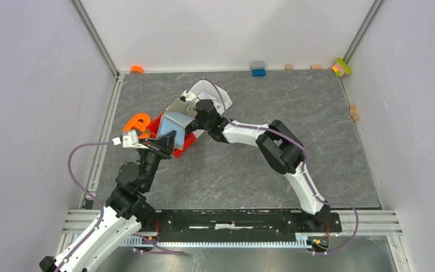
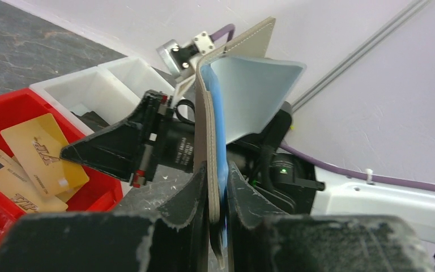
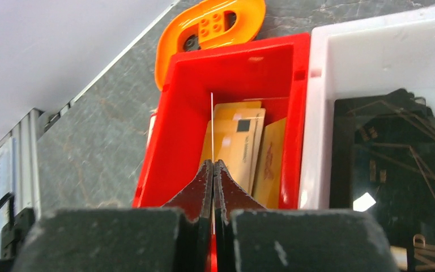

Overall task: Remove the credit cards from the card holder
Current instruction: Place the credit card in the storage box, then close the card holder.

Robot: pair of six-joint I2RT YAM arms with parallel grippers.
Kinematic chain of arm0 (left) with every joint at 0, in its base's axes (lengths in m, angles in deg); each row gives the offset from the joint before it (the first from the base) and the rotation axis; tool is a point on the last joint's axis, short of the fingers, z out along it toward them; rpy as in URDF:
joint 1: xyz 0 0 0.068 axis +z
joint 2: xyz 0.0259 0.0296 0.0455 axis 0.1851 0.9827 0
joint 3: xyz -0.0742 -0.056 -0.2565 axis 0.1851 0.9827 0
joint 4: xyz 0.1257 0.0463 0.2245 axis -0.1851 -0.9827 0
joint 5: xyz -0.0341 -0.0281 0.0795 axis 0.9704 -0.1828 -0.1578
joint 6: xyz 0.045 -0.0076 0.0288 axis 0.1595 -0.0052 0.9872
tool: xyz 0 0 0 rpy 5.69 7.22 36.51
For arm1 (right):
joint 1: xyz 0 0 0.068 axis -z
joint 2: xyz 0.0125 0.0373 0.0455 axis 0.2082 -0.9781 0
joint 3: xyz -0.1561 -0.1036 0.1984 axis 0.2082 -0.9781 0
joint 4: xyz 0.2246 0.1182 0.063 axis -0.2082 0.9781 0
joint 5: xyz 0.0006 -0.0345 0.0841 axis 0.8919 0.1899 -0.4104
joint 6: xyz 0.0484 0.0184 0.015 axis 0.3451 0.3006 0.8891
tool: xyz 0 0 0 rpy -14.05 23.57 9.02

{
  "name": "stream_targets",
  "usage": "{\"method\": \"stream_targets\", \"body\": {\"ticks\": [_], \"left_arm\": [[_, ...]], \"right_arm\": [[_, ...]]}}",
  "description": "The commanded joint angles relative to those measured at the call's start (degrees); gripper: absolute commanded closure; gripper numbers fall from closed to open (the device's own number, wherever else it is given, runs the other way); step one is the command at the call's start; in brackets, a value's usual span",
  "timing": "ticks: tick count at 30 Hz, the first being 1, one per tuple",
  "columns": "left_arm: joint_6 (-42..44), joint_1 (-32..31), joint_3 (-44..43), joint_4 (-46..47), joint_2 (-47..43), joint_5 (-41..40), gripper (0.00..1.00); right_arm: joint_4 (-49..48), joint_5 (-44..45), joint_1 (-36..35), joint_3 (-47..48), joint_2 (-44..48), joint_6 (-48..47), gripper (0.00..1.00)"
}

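left tool [image 2: 218, 187] clamped on card holder [image 2: 203, 124], right tool [image 3: 213, 175] pinching credit card [image 2: 255, 90] — best pulled straight out, holder steady.

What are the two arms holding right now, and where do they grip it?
Left jaws clamp the card holder by one flap's edge, its lining blue; right jaws pinch a thin card by one end.

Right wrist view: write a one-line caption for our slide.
Right gripper shut on a credit card seen edge-on, above the red bin of gold cards.
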Motion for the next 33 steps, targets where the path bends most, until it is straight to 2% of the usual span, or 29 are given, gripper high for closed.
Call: {"method": "stream_targets", "body": {"ticks": [1,2,3,4,5,7,19,23,27,33], "left_arm": [[-0.51,0.04,0.15,1.52,-1.11,-2.12,0.98],[-0.54,0.04,0.24,1.51,-1.19,-2.09,0.98],[-0.59,0.0,0.24,1.51,-1.13,-2.12,0.98],[-0.54,0.04,0.26,1.51,-0.94,-2.15,0.98],[-0.55,0.04,0.24,1.51,-0.91,-2.15,0.98],[-0.54,0.04,0.32,1.51,-0.58,-2.15,0.98],[-0.63,0.06,0.77,2.94,0.12,0.01,0.98],[0.59,0.12,0.32,5.47,2.49,5.88,0.98],[1.64,0.09,-0.31,10.13,7.15,14.71,0.98],[2.35,0.11,-4.3,14.64,18.59,29.33,0.98]], "right_arm": [[6.15,1.33,-0.73,10.42,-5.71,-2.28,1.0],[6.59,1.31,-0.8,11.8,-6.68,-2.24,0.98],[6.9,1.44,-0.8,12.51,-7.12,-2.22,0.87],[7.77,2.45,-0.93,13.04,-7.15,-2.35,0.7],[8.27,4.24,-1.01,12.44,-6.29,-2.86,0.62],[7.08,7.35,-1.03,8.32,-2.94,-3.55,0.56],[-2.52,11.08,0.76,-26.51,27.9,-8.3,0.55],[-6.02,10.94,3.11,-39.36,38.53,-6.41,0.55],[-7.53,14.35,4.82,-52.93,51.85,-5.49,0.55],[-9.33,31.96,4.96,-67.12,70.63,-7.45,0.53]]}}
